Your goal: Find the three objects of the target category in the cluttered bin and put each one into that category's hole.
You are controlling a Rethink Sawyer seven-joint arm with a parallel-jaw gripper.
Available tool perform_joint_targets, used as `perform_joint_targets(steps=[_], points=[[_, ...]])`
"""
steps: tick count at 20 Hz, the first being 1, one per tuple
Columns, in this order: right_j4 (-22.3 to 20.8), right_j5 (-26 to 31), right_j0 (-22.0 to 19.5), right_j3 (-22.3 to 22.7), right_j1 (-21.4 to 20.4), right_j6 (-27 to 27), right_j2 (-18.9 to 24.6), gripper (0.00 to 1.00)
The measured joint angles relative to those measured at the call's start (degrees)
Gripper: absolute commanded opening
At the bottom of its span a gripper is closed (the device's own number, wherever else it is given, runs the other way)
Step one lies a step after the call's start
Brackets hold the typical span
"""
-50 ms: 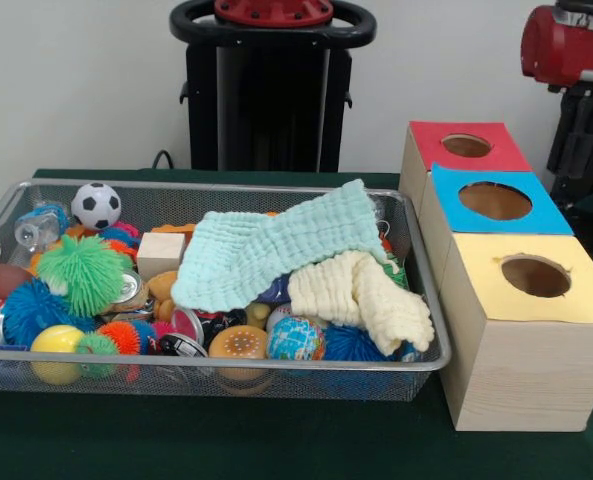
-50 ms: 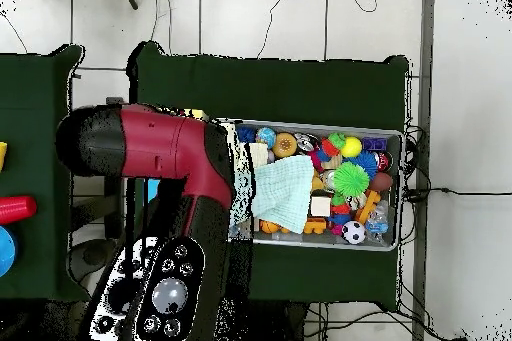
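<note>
A wire mesh bin [image 1: 306,380] holds a jumble of toys. A mint cloth [image 1: 276,250] and a pale yellow cloth [image 1: 361,295] lie over its right half and hide what is under them. Showing around them are a soccer ball [image 1: 96,204], a green spiky ball [image 1: 82,271], a blue spiky ball [image 1: 31,310], a wooden block [image 1: 160,252], a globe ball [image 1: 296,338], a yellow ball [image 1: 56,342] and cans. Right of the bin stand three wooden boxes with holes, topped red [image 1: 506,150], blue [image 1: 551,215] and yellow [image 1: 591,300]. The red arm [image 1: 566,45] shows; the black gripper is visible below it.
In the overhead view the bin [image 2: 392,139] sits on a dark green cloth [image 2: 300,87]. The bulky red arm [image 2: 150,142] covers the bin's left end and the boxes. Cables run along the floor around the table.
</note>
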Motion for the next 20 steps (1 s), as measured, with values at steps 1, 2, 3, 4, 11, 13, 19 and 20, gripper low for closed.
perform_joint_targets(steps=[1,2,3,4,11,13,19,20], points=[[0.0,0.0,0.03,0.0,-0.19,0.0,0.0,0.0],[-0.04,0.0,0.11,0.0,-0.57,0.0,0.0,0.0],[-0.04,0.0,0.14,0.0,-0.72,0.0,0.0,0.0],[-0.06,0.0,0.16,0.0,-0.82,0.0,0.0,0.0],[-0.21,0.0,0.27,0.01,-1.51,0.0,0.0,0.0],[-0.29,0.0,0.29,0.01,-1.75,0.0,0.0,0.0],[-0.47,0.01,0.3,0.01,-2.14,0.0,0.0,0.0],[-0.49,0.01,0.3,0.01,-2.14,0.0,0.0,0.0]])
